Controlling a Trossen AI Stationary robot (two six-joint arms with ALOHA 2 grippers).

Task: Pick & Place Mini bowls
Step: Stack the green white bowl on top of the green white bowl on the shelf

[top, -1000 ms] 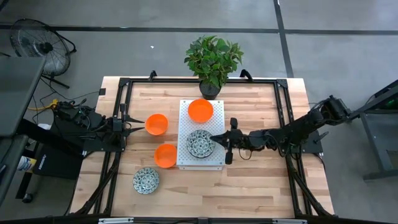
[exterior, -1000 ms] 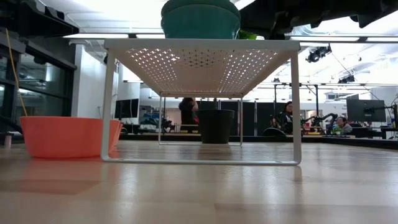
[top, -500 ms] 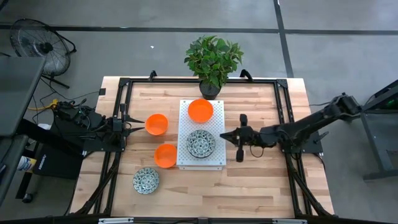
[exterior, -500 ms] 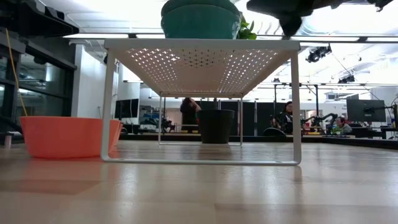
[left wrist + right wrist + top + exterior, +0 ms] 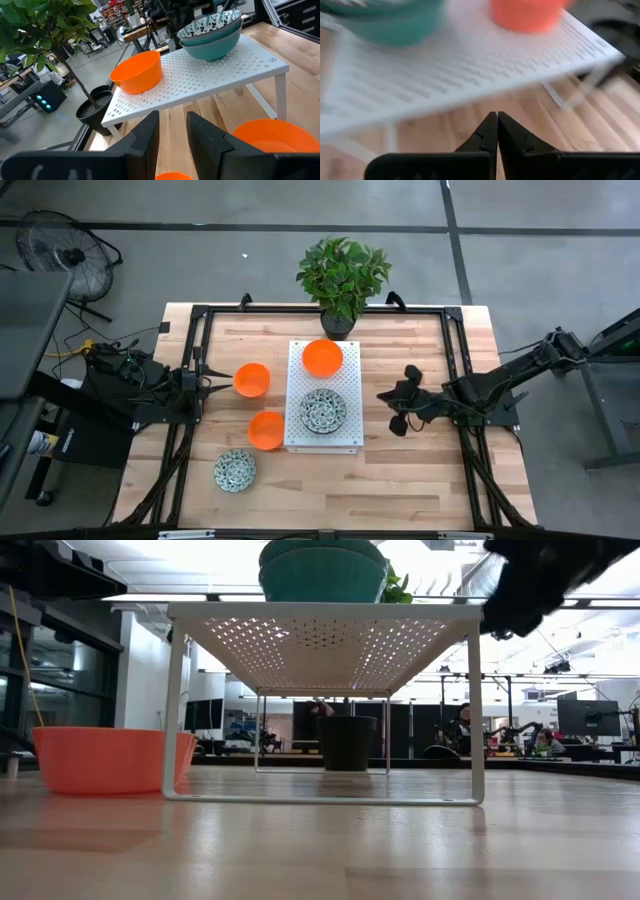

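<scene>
A white perforated rack (image 5: 323,395) stands mid-table. On it sit one orange bowl (image 5: 322,357) and a patterned bowl (image 5: 323,410), which the left wrist view shows nested in a second one (image 5: 212,32). Two more orange bowls (image 5: 251,379) (image 5: 266,430) and one patterned bowl (image 5: 234,470) rest on the table left of the rack. My right gripper (image 5: 392,408) hovers right of the rack, shut (image 5: 497,129) and empty. My left gripper (image 5: 212,383) waits at the table's left side, open (image 5: 172,130), beside the orange bowl.
A potted plant (image 5: 342,280) stands at the far edge behind the rack. A black frame (image 5: 455,370) runs around the tabletop. Bare wood lies right of the rack and along the near edge (image 5: 400,480). People and desks show in the room beyond (image 5: 460,730).
My right gripper has drawn back from the patterned bowl on the rack toward the table's right edge, turning as it went. The bowls and the rack have stayed where they were.
</scene>
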